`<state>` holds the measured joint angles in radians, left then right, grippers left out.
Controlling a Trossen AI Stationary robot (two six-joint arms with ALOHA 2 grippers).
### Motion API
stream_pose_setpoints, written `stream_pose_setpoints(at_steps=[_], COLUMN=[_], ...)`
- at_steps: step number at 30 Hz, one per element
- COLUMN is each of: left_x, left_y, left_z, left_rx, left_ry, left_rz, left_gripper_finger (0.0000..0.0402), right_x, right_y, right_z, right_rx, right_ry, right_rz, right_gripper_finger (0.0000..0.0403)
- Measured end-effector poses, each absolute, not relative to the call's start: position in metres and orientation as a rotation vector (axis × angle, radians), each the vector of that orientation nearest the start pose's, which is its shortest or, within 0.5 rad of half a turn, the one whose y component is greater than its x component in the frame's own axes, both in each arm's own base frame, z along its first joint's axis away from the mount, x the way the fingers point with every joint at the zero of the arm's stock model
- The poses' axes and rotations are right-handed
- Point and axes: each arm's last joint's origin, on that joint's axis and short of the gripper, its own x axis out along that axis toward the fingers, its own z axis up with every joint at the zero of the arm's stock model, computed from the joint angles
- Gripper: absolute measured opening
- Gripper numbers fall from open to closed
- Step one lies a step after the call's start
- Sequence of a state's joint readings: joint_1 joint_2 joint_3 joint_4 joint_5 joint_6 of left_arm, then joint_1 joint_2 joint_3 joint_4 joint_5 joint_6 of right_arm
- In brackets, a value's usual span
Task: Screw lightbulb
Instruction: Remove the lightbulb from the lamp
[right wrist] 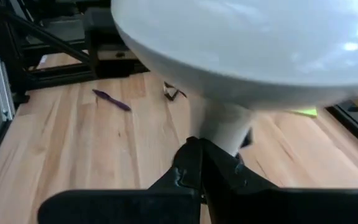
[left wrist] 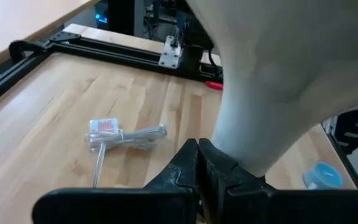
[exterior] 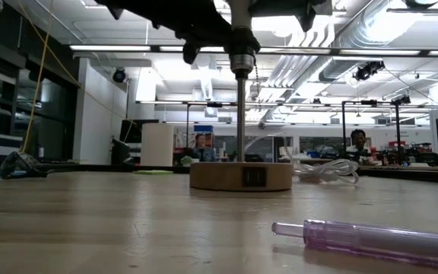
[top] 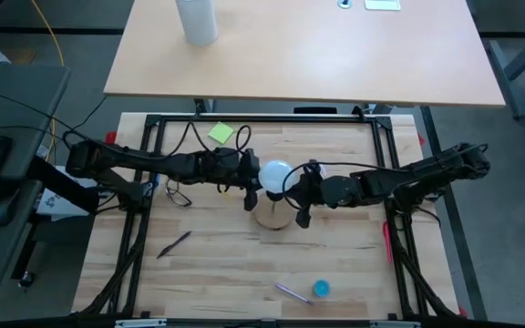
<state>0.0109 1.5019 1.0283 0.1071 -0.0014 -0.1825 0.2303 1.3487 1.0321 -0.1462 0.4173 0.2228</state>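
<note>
Standing over the wooden disc base (top: 272, 217) at the middle of the counter (top: 226, 264), the lightbulb (top: 274, 173) sits between both arms. Left gripper (top: 250, 194) and right gripper (top: 303, 212) flank it, jaws clenched, grasping nothing.

One bulb (top: 274, 172), one wooden base (top: 272, 217), two arms, two pens (top: 175, 243) (top: 292, 292), one blue cap (top: 321, 289), one green note (top: 221, 133), one white cylinder (top: 197, 20).
</note>
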Motion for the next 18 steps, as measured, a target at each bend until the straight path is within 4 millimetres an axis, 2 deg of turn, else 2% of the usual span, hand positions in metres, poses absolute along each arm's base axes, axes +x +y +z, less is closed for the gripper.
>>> stream_pose_setpoints(at_steps=[6,12,18], left_x=[0.323,0.307,0.296], left_y=[-0.004,-0.004,-0.002], left_z=[0.283,0.29,0.289], left_rx=[-0.182,-0.17,-0.094], left_ry=[0.422,0.482,0.559], left_rz=[0.004,0.008,0.065], left_gripper_finger=[0.0,0.0,0.0], right_x=[0.291,0.288,0.272], right_y=[0.051,0.05,0.048], right_z=[0.297,0.295,0.306], right_rx=[0.029,0.031,0.044], right_ry=[0.447,0.479,0.494], right_rz=[-0.284,-0.301,-0.27], right_gripper_finger=[0.0,0.0,0.0])
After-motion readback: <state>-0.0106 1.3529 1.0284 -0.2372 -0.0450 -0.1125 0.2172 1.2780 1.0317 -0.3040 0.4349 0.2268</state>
